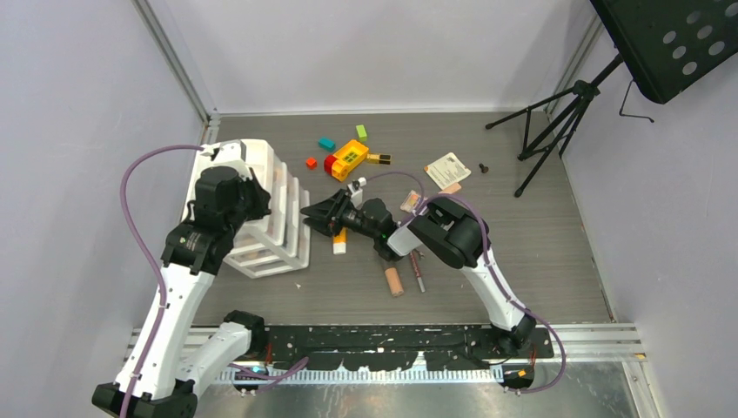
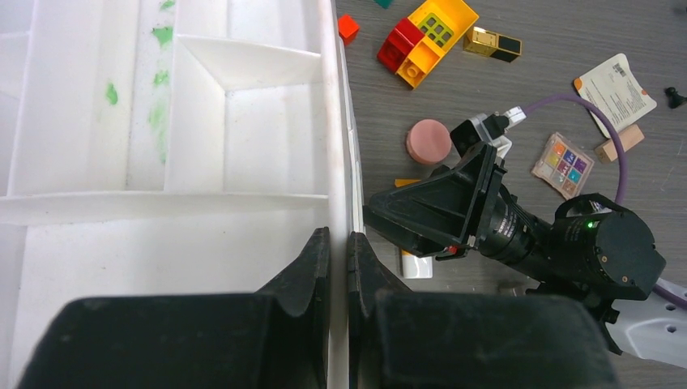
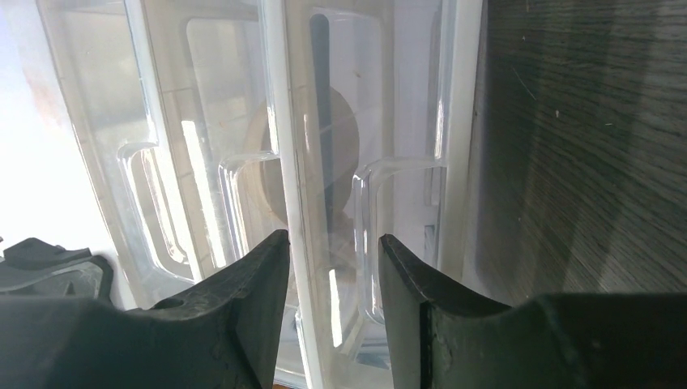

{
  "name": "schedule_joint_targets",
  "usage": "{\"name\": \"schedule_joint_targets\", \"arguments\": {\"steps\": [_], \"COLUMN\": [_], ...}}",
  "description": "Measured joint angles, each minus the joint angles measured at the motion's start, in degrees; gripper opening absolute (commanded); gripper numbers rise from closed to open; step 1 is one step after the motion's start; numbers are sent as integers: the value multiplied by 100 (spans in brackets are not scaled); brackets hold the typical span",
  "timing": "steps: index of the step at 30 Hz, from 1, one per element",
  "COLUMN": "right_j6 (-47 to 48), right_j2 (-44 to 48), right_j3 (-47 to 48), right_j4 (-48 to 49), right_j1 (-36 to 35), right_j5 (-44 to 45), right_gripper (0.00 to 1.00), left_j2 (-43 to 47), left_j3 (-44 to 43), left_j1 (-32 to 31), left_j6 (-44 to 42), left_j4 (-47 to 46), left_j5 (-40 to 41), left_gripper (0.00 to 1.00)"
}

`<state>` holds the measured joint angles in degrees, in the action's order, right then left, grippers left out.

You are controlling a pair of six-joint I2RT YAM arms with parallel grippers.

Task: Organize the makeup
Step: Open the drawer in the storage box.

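Nearest the arm bases, a beige tube (image 1: 394,281) and a red pencil (image 1: 419,270) are found loose on the table (image 1: 557,261), just beside each other. A little further in, an orange tube with white cap (image 1: 339,243) is seen lying partly under the right arm.

At mid-table, the left gripper (image 2: 339,243) is found clenched, its fingers pinched on the thin right-hand rim of the white organiser (image 2: 202,162). This hold is judged to be a steadying one. No makeup is seen in the top compartments shown by the left wrist view.

The right gripper (image 3: 332,243) is presented to the front of a clear drawer (image 3: 356,162). Its fingers are parted and set either side of a moulded pull. A firm grip cannot be confirmed. Dim shapes are seen through the plastic but cannot be identified.

The step in hand is judged to be the opening of a drawer before stowing. The pull must next be closed upon and drawn straight out, with the organiser held fast against sliding.

Beyond, a pink compact (image 2: 428,142) and an eyeshadow palette (image 2: 563,164) lie uncollected. Farthest, a gold-black lipstick (image 2: 492,44) is noted just beside the yellow-and-red toy brick (image 2: 421,40), which is not makeup.
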<state>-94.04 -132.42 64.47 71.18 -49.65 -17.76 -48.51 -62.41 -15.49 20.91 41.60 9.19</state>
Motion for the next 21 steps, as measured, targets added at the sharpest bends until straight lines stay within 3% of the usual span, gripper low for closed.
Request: {"name": "schedule_joint_targets", "arguments": {"steps": [21], "right_j6": [-254], "right_j2": [-118], "right_j3": [-195], "right_j4": [570], "right_j1": [66], "right_j5": [146], "right_gripper": [50], "left_j2": [-20], "left_j3": [122], "left_j1": [-17], "left_j6": [168], "left_j4": [-260], "left_j5": [136], "left_gripper": [0]}}
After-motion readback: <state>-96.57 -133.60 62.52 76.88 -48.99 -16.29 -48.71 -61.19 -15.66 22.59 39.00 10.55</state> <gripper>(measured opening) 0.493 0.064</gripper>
